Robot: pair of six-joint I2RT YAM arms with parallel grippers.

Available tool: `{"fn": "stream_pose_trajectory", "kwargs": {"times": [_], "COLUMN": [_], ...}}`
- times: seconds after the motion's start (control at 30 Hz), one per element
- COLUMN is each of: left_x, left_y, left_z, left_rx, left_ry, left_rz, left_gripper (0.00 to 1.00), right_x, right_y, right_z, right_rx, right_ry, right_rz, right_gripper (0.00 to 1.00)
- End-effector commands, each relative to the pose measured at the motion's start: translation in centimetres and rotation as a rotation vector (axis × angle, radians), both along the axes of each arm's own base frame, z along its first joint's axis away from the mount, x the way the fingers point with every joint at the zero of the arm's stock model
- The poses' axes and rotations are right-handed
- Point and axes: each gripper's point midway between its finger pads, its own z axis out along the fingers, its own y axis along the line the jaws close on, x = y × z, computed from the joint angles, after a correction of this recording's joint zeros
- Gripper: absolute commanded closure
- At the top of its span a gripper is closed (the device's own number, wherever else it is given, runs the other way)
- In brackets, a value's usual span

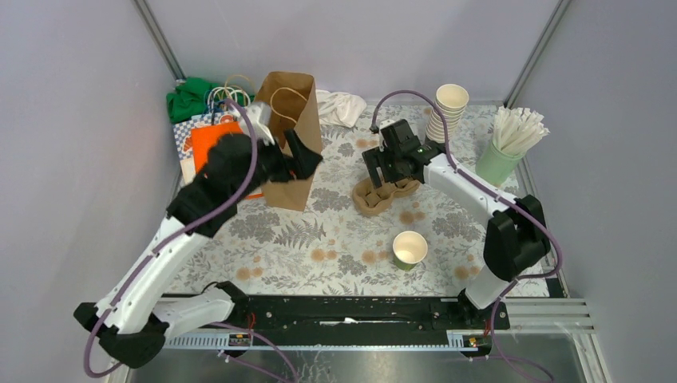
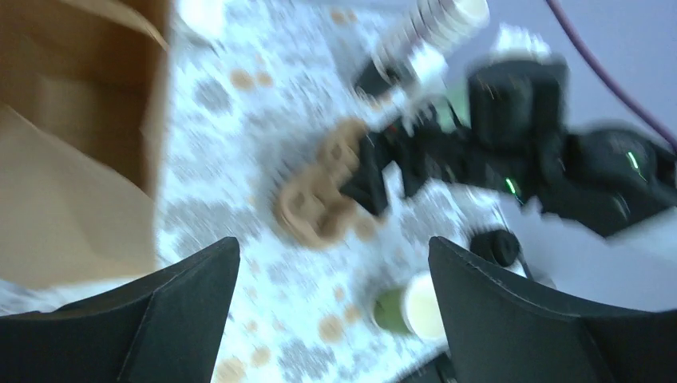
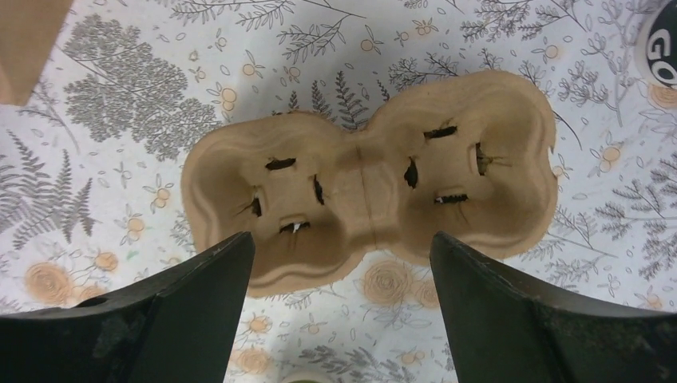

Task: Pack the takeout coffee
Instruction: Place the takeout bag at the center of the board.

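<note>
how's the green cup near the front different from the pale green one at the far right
The front cup is a darker green; the far-right cup is pale mint. The front cup is empty and shows its white inside; the far-right cup is stuffed with white sticks. Both stand upright with no lid.

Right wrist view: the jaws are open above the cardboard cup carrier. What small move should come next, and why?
Probably lower the right gripper a little and close on the near rim of the cup carrier. The jaws stand open with nothing between them, the carrier lies flat just below, and both its wells are empty, so it looks free to be picked up.
</note>
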Motion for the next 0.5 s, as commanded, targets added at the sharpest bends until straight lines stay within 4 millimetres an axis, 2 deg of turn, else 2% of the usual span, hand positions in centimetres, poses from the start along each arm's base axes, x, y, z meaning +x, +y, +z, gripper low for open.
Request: {"fn": "stream_pose_trajectory", "kwargs": {"times": [0.0, 0.07, 0.17, 0.27, 0.47], "left_x": [-3.6, -5.2, -6.2, -5.8, -5.2], "left_y": [-4.2, -6.0, -7.7, -8.3, -9.0], "left_z": [-3.4, -5.4, -8.8, -11.0, -14.6], "left_rx": [-0.165, -0.159, -0.108, -0.071, -0.045], "left_ry": [0.108, 0.140, 0.186, 0.179, 0.186], "left_rz": [-0.032, -0.066, -0.082, -0.092, -0.096], "left_gripper": [0.11, 0.13, 0.15, 0.15, 0.15], "right_x": [1.1, 1.4, 2.1, 2.5, 3.0], "right_y": [0.3, -0.2, -0.2, 0.2, -0.2], "right_z": [-1.6, -2.3, -3.2, -4.0, -5.2], "right_rx": [-0.004, -0.015, -0.023, -0.027, -0.064], "right_ry": [-0.004, -0.013, -0.020, -0.002, 0.006], "right_rz": [0.055, 0.037, 0.027, 0.034, 0.011], "right_gripper": [0.13, 0.13, 0.13, 0.17, 0.19]}}
